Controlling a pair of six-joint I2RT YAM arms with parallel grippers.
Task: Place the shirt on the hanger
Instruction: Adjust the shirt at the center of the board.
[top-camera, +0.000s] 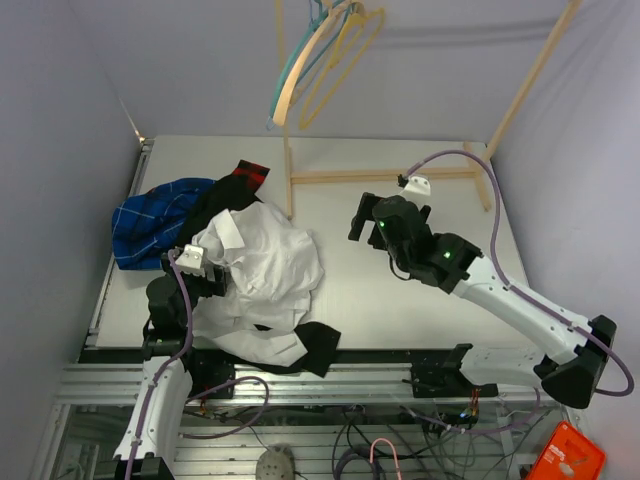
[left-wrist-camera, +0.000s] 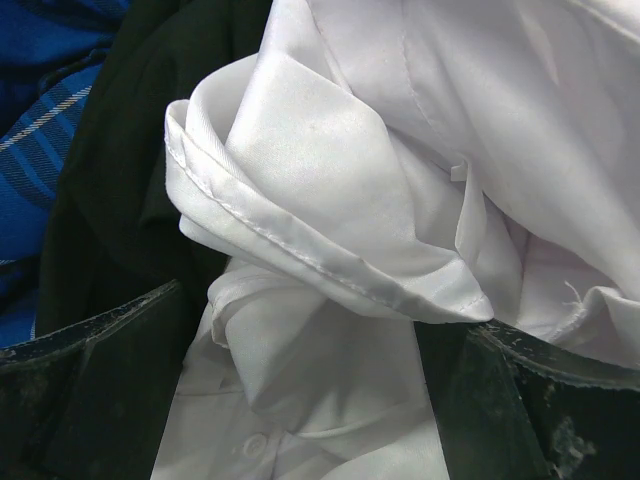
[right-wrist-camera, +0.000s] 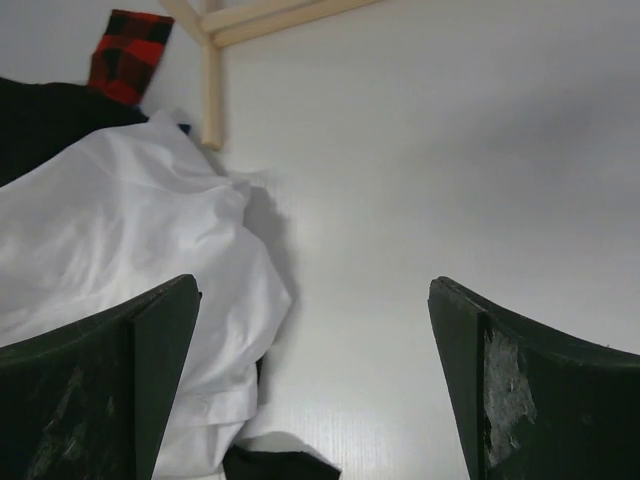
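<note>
Shirt (left-wrist-camera: 330, 180) between spread jaws of left gripper (left-wrist-camera: 318, 400)

My top view sits high above the near edge, looking steeply down over the whole counter (top-camera: 420, 300). Left wrist cam is very close on the shirt (left-wrist-camera: 400, 150), left hand (left-wrist-camera: 328, 310) fingers framing the bottom corners. Right wrist cam rides low over the counter, facing the wooden rack (right-wrist-camera: 212, 90), right hand (right-wrist-camera: 315, 285) fingers at bottom. All 3 views share the shirt and black garment (left-wrist-camera: 110, 180).
</note>
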